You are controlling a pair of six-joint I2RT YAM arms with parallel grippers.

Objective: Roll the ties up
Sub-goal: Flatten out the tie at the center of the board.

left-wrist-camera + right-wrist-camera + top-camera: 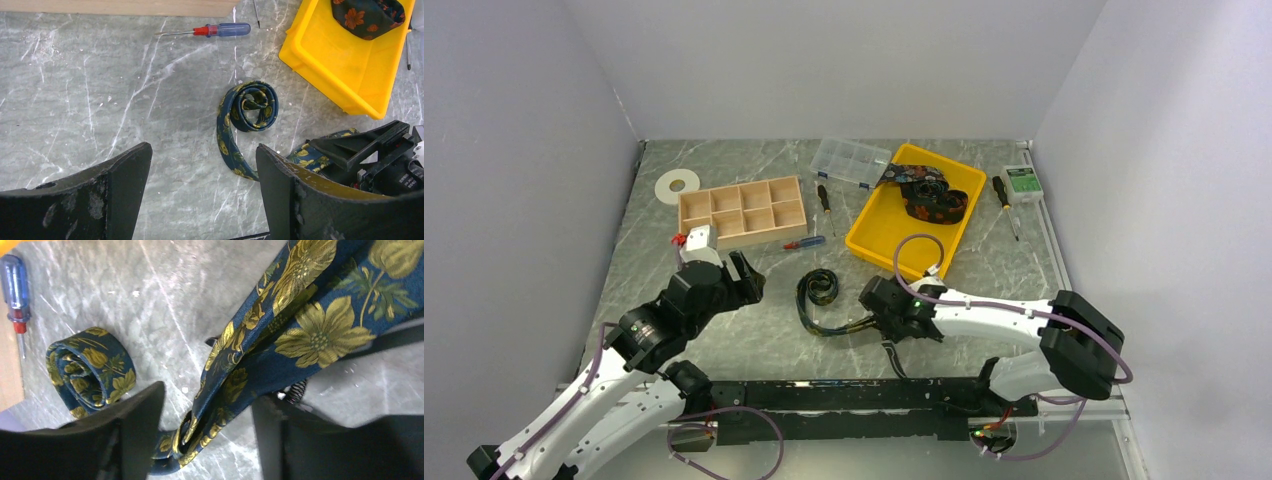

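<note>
A navy tie with yellow flowers lies on the marble table, one end wound into a loose coil [818, 287] [252, 106] [90, 372]. Its tail [227, 150] curves toward the near edge and over to my right gripper [871, 308]. In the right wrist view the folded strip [300, 315] passes between the spread fingers of the right gripper [209, 397], which stands open and is not pinching it. My left gripper [746, 278] [202, 165] is open and holds nothing, just left of the coil. A second tie [929, 195], dark with orange flowers, lies in the yellow tray [879, 225].
A wooden compartment box [742, 210], a clear plastic organizer [852, 160], a white tape roll [677, 185] and a green-white box [1024, 183] sit at the back. A red-and-blue screwdriver [806, 243] [215, 30] lies near the box; two black-handled ones [824, 205] [1004, 200] flank the tray.
</note>
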